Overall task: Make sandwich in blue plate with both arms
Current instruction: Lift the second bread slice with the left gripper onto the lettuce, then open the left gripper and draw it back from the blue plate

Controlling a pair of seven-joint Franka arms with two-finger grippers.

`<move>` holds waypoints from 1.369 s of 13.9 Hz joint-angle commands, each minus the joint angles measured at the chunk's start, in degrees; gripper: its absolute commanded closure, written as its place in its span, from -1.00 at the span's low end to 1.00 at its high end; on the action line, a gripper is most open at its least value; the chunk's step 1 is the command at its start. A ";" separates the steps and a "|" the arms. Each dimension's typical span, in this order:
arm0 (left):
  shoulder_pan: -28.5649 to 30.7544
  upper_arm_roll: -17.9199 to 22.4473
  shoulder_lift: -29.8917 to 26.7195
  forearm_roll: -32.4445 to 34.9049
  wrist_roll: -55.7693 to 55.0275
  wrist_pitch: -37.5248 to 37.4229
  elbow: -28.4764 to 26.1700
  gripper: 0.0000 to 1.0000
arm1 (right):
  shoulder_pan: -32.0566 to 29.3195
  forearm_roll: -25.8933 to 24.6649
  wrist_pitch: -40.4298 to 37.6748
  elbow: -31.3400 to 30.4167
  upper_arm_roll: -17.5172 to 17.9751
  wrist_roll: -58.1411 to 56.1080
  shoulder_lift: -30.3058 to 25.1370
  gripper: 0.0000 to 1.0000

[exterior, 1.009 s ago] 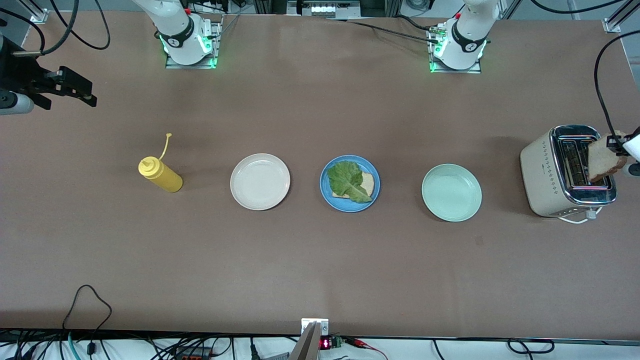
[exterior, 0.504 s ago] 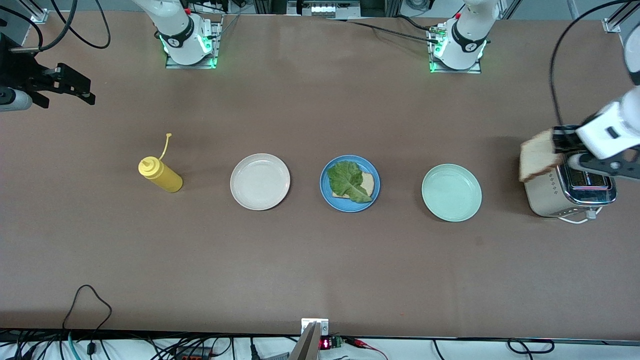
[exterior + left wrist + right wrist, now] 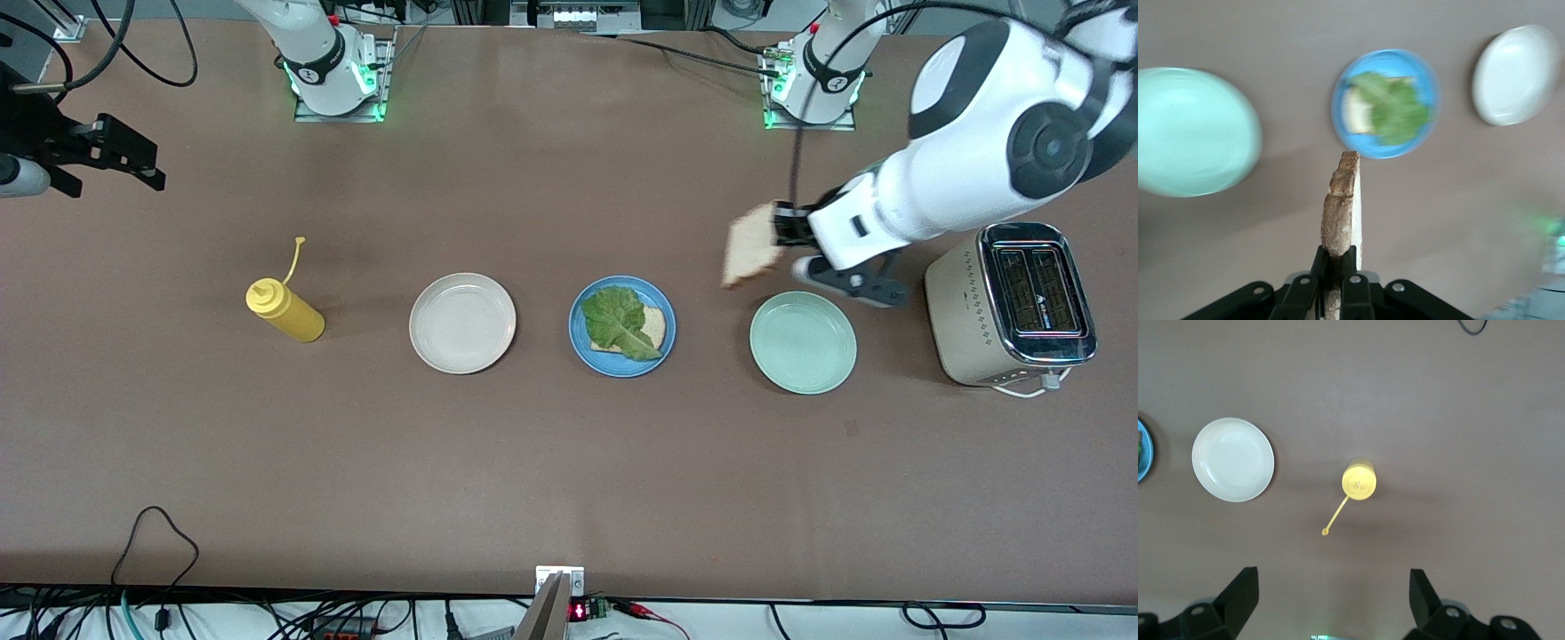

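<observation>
Front view shows three plates in a row: one beige-white plate (image 3: pixel 462 323), one blue plate (image 3: pixel 622 326) and one mint-green plate (image 3: pixel 803 342). On the blue plate lies one bread slice (image 3: pixel 654 329) under one lettuce leaf (image 3: pixel 621 323). A second bread slice (image 3: pixel 751 256) is clamped on edge in the left gripper (image 3: pixel 784 236), over the table near the mint-green plate. One toaster (image 3: pixel 1010 304) stands at the left arm's end, one yellow squeeze bottle (image 3: pixel 285 309) toward the right arm's. The right gripper (image 3: pixel 107 160) waits, fingers spread wide, holding nothing.

Plain brown tabletop (image 3: pixel 551 462), cables (image 3: pixel 151 533) along edge
</observation>
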 commanded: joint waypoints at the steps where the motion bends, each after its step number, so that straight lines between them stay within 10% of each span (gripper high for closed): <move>1: -0.97 0.16 8.39 -9.82 2.23 3.67 1.73 0.99 | -1.01 -0.90 -0.39 5.02 0.73 -0.58 3.17 -1.00; 12: -0.19 0.33 22.90 -37.24 37.00 21.42 -7.75 1.00 | -0.74 -0.91 3.74 2.30 0.90 0.47 2.65 -1.00; 19: -0.45 1.12 31.87 -38.59 51.28 26.18 -9.79 1.00 | -0.74 0.33 3.91 2.12 0.64 0.39 2.91 -1.00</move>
